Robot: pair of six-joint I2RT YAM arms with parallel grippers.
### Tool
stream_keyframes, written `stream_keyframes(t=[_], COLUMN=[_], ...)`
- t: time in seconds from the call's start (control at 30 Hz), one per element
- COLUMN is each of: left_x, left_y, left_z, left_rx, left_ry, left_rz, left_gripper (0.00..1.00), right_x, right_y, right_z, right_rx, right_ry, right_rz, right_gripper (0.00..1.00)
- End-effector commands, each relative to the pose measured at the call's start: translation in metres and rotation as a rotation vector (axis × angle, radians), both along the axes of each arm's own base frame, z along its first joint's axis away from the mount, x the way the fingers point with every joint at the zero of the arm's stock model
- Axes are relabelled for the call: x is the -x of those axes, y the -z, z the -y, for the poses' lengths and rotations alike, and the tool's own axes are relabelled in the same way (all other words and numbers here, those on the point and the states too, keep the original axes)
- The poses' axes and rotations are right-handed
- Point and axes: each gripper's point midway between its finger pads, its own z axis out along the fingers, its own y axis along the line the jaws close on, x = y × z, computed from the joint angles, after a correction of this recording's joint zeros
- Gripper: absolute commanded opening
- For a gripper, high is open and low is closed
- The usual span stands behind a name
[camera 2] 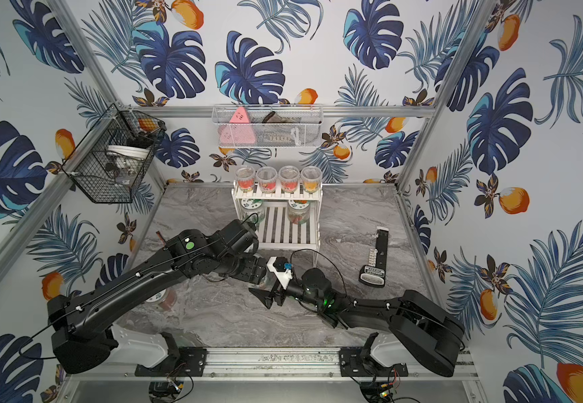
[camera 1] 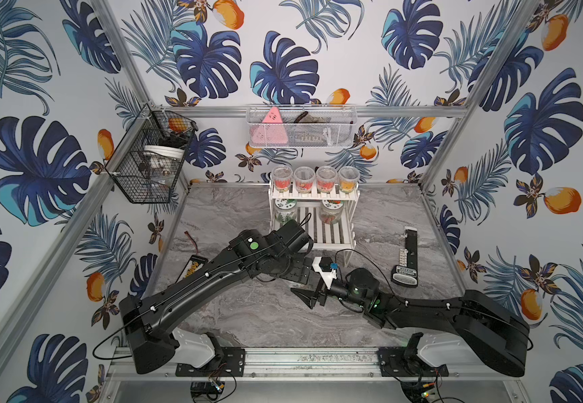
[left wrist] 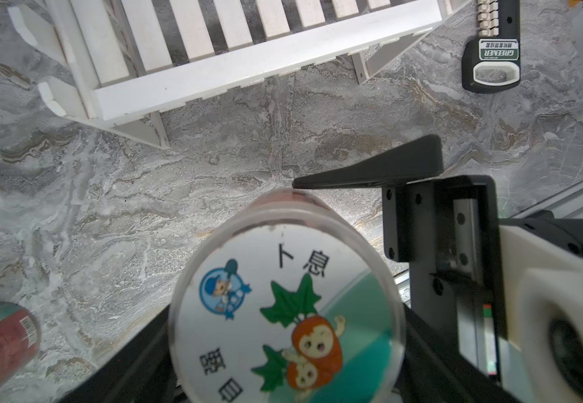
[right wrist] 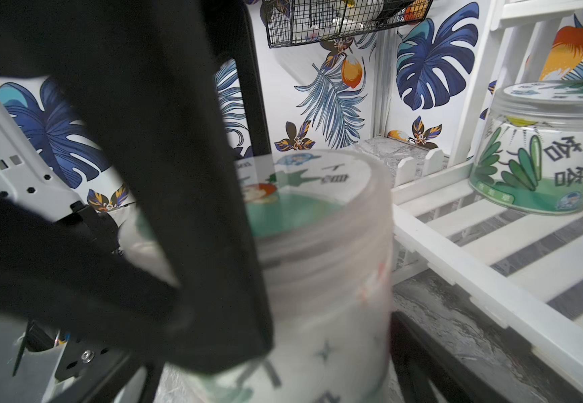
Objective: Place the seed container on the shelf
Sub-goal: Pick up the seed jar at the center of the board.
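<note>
The seed container (left wrist: 283, 279), a clear jar with a carrot picture on its white lid, stands upright between the jaws of my left gripper (left wrist: 283, 370), which is shut on it. It hangs just in front of the shelf (camera 1: 312, 223), a low white slatted rack, seen close in the left wrist view (left wrist: 248, 66). My right gripper (right wrist: 300, 352) is open, its fingers (left wrist: 370, 171) standing on either side of the same jar (right wrist: 328, 244) without pressing it. In both top views my left wrist (camera 1: 300, 272) hides the jar. The two grippers meet mid-table (camera 2: 265, 296).
The shelf's top tier holds several clear cups (camera 1: 314, 178); its lower tier holds two jars (right wrist: 544, 157) at the sides. A red-labelled jar (left wrist: 0, 349) lies on the table under my left arm. A black hand tool (camera 1: 405, 258) lies to the right. Two baskets hang on the walls (camera 1: 150, 160).
</note>
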Motion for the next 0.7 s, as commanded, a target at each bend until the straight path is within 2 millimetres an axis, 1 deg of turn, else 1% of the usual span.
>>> stream_keyframes(t=[0.0, 0.3, 0.37, 0.47, 0.57, 0.67], left_x=[-0.0006, 0.0025, 0.0023, 0.0031, 0.0023, -0.0002], left_y=[-0.0049, -0.0066, -0.007, -0.0072, -0.0087, -0.0114], left_z=[0.0084, 0.0131, 0.0125, 0.0121, 0.0109, 0.0082], left_rx=[0.045, 0.061, 0.059, 0.054, 0.053, 0.05], left_ry=[0.048, 0.095, 0.097, 0.106, 0.104, 0.09], left_rz=[0.01, 0.006, 0.009, 0.009, 0.019, 0.041], left_gripper=[0.85, 0.85, 0.85, 0.86, 0.9, 0.95], right_x=[0.0045, 0.0023, 0.0018, 0.0014, 0.0012, 0.0007], right_y=[-0.0112, -0.0176, -0.018, -0.0171, -0.0163, -0.0164], right_z=[-0.0016, -0.0054, -0.0069, -0.0075, -0.0062, -0.0065], right_rx=[-0.026, -0.055, -0.059, -0.058, -0.063, -0.065], right_ry=[-0.029, -0.03, -0.031, -0.031, -0.025, -0.025], right_rz=[0.04, 0.015, 0.008, 0.002, -0.004, -0.012], right_gripper=[1.0, 0.99, 0.98, 0.93, 0.87, 0.86])
